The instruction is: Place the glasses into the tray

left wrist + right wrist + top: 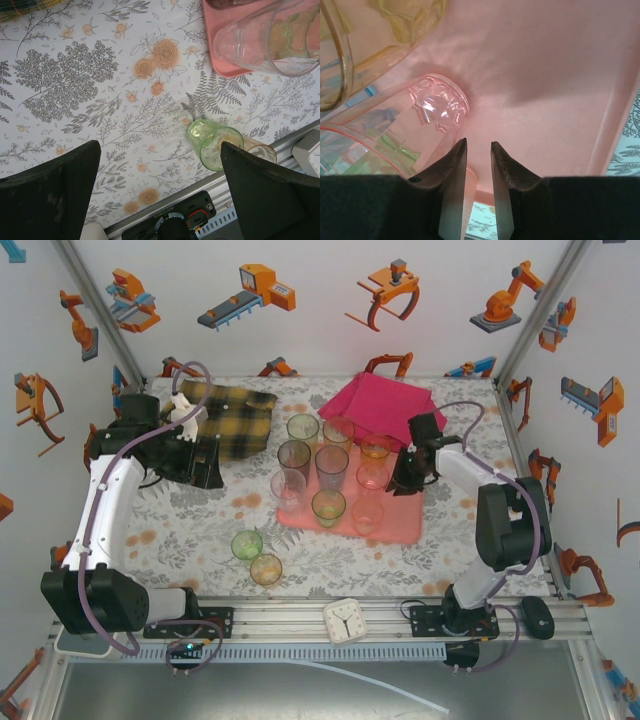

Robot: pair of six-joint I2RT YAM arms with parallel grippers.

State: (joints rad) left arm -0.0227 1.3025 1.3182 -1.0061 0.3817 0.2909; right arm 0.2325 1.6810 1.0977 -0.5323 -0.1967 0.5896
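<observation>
The salmon-pink tray holds several tinted glasses, among them a green one, a grey one and a pink one. A green glass and an amber glass stand on the tablecloth in front of the tray. My right gripper hangs over the tray's right part. Its fingers are open by a narrow gap with nothing gripped, right beside the pink glass on the tray. My left gripper is wide open and empty, the green glass near its right finger.
A yellow-black plaid cloth lies at the back left, under my left arm. A magenta cloth lies behind the tray. A small white clock sits on the front rail. The amber glass touches the green one.
</observation>
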